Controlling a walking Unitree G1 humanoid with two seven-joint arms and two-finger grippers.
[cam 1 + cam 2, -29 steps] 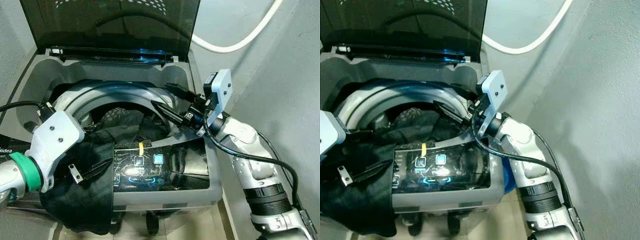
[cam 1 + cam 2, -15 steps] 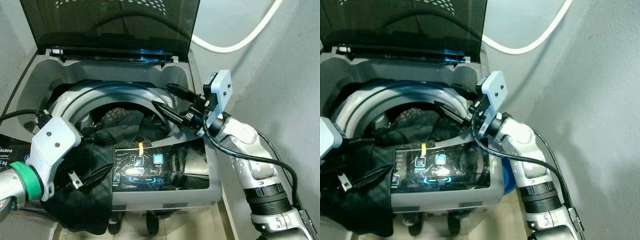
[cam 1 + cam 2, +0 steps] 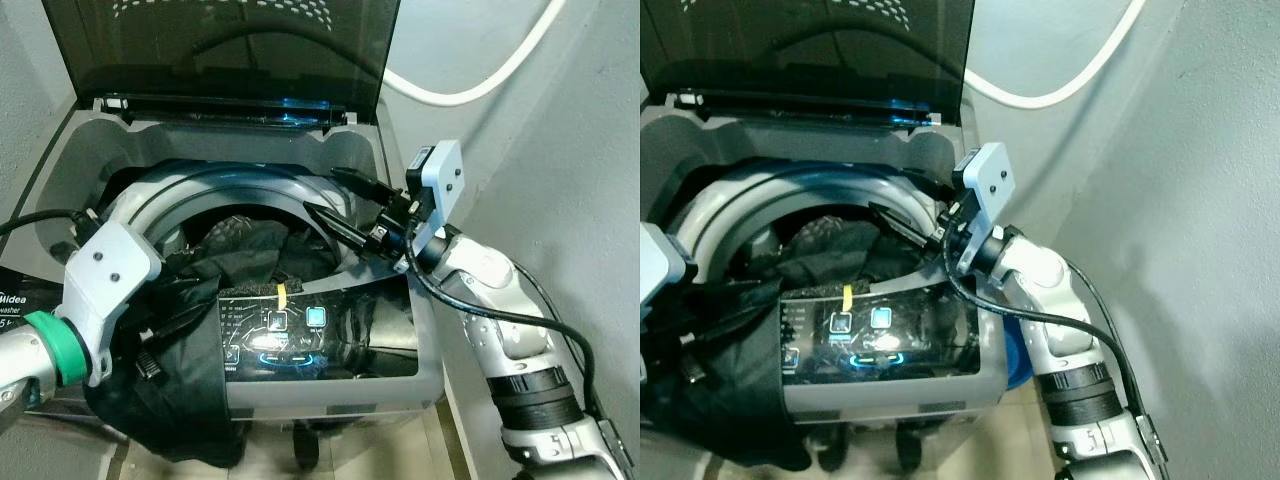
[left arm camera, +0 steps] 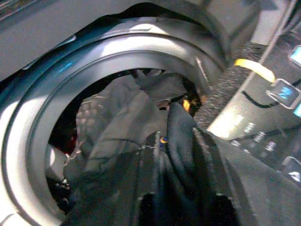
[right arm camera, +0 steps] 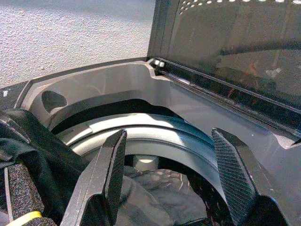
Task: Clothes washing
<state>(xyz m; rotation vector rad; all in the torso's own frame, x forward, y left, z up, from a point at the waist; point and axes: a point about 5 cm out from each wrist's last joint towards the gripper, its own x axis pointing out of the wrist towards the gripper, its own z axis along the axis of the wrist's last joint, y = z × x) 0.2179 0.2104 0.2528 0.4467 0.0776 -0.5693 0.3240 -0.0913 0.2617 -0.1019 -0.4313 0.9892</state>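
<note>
At about the same height as a second ago, the left gripper (image 3: pixel 165 330) at lower left stays closed on a black garment (image 3: pixel 185 400) that hangs over the front edge of the washing machine (image 3: pixel 400 375), beside its lit control panel (image 3: pixel 300 335). At centre right, the right gripper (image 3: pixel 335 205) hovers with fingers (image 5: pixel 110 172) spread wide, holding nothing, over the drum (image 3: pixel 250 190), where more dark clothes (image 3: pixel 250 245) lie. Across the top, the lid (image 3: pixel 220 45) stands raised.

You see the drum opening (image 4: pixel 56 108) curving across the frame's left | dark clothes (image 4: pixel 122 141) heaped at centre, spilling toward the bottom edge | lit control panel (image 4: pixel 277 94) at right | yellow tag (image 4: pixel 254 69) upper right.
</note>
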